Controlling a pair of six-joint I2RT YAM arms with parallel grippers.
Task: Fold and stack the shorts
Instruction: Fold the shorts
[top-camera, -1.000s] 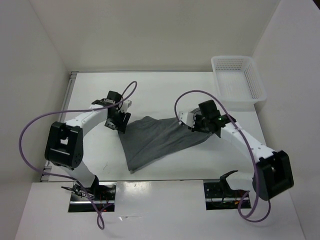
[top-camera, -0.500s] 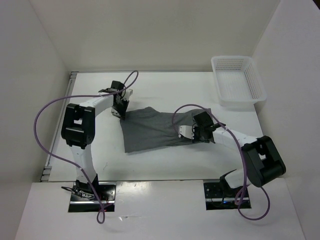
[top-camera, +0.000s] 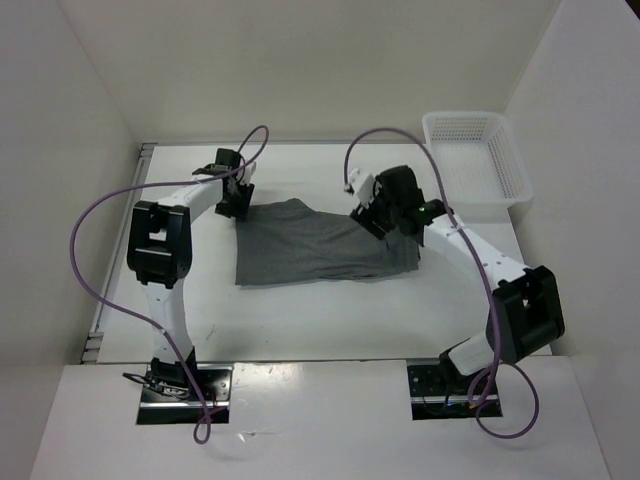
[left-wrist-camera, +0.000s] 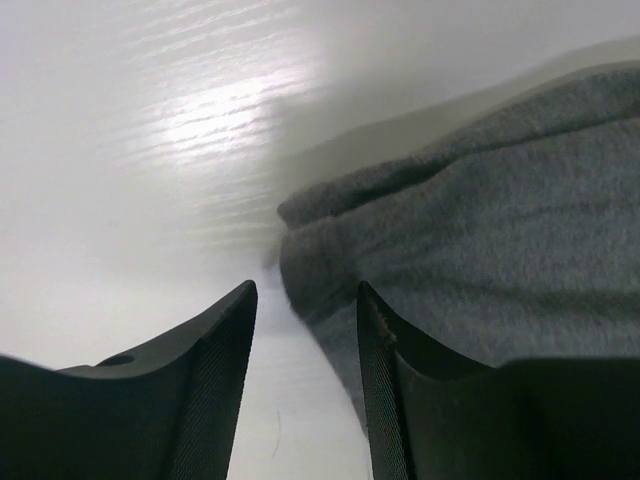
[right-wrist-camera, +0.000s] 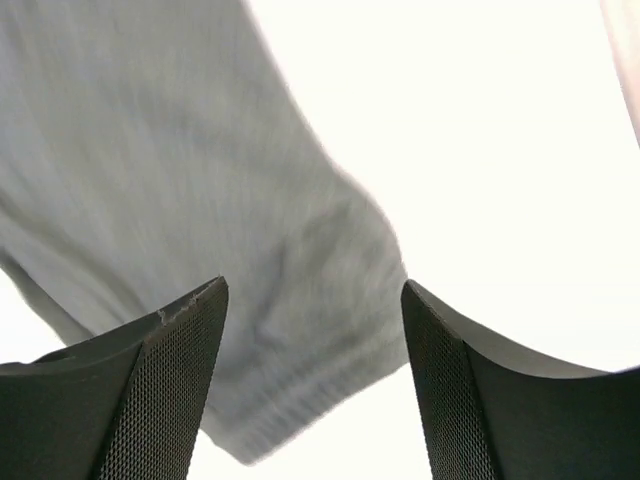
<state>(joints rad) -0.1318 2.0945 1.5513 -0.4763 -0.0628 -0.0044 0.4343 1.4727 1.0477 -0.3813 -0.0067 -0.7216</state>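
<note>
- Now we have the shorts (top-camera: 320, 250) lying flat on the table (top-camera: 300, 320), midway across and somewhat toward its far edge, already folded in half, one leg over the other.
- Our left gripper (left-wrist-camera: 306, 288) hovers at their far left corner, jaws apart, holding nothing. The right gripper (right-wrist-camera: 315, 284) sits over their far edge, rightward, likewise apart and empty.
- We should pinch both far corners deep, lift evenly, and fold toward the near edge.
- Room lies nearside; the basket (top-camera: 478, 160) fills the far right corner.
</note>
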